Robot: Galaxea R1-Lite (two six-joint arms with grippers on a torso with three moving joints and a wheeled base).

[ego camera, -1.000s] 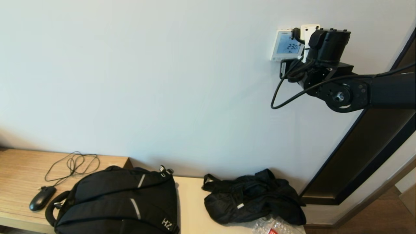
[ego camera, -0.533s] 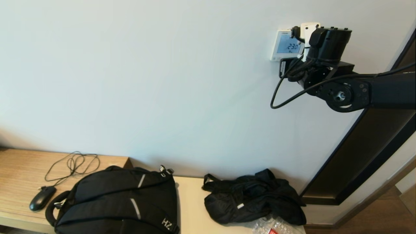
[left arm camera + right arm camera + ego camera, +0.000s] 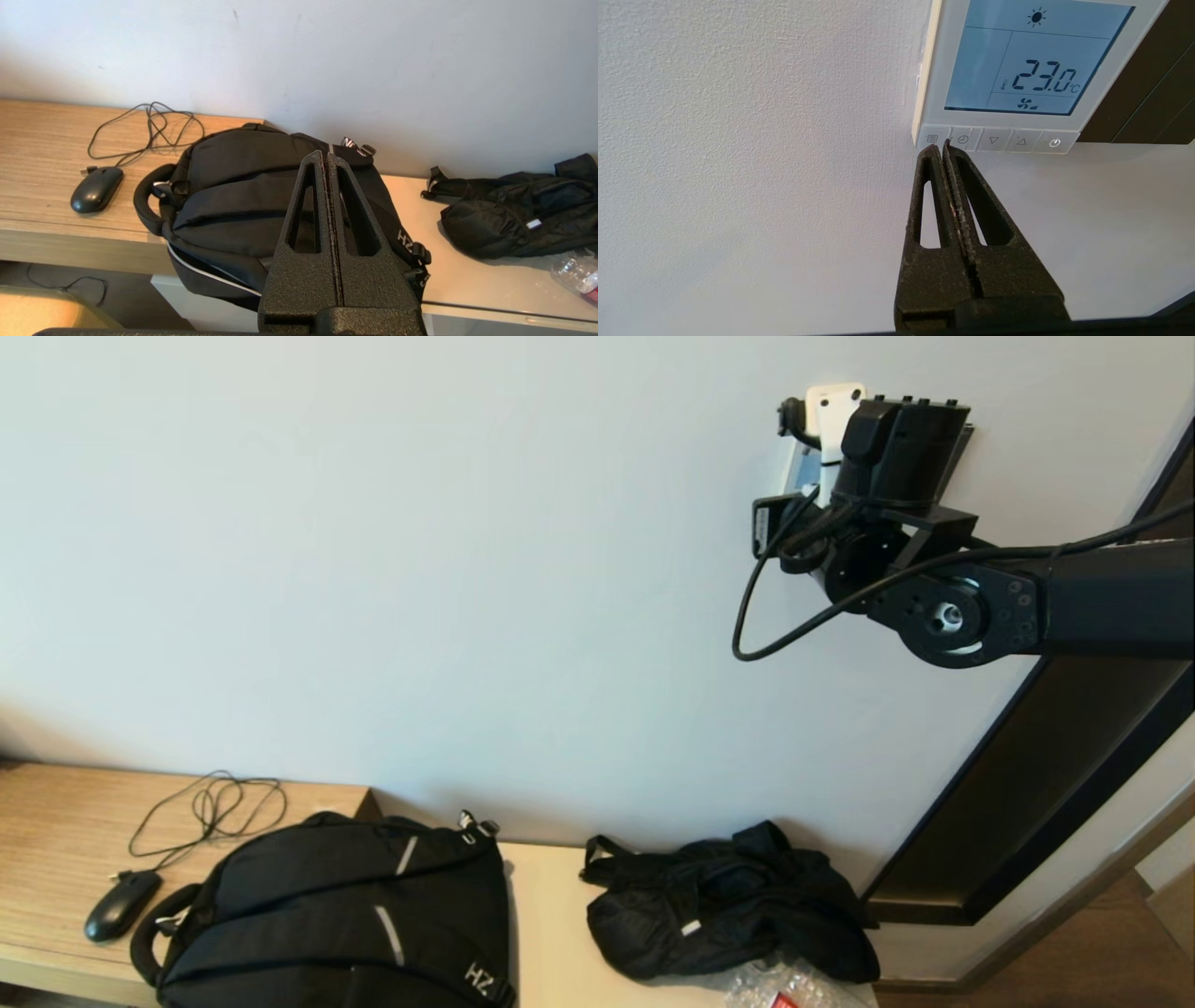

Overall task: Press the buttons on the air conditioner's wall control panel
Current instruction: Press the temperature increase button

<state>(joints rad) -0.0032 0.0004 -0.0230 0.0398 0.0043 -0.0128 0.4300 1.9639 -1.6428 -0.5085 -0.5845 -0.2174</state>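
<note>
1. The left gripper (image 3: 327, 161) points nearly level toward the wall behind the black backpack (image 3: 243, 186) on the wooden bench (image 3: 42, 154), its fingers clenched together on nothing.
2. The right gripper (image 3: 941, 148) is raised to the wall, fingers pressed together and empty.
3. Its tips meet the buttons (image 3: 994, 140) at the row's end, along the lower edge of the air conditioner's wall control panel (image 3: 1029, 70), whose screen reads 23.0.

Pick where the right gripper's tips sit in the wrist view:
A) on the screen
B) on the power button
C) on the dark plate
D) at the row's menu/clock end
D: the shut right gripper has its tips at the lower edge of the panel, between the menu button and the clock button, far from the power button.
</note>
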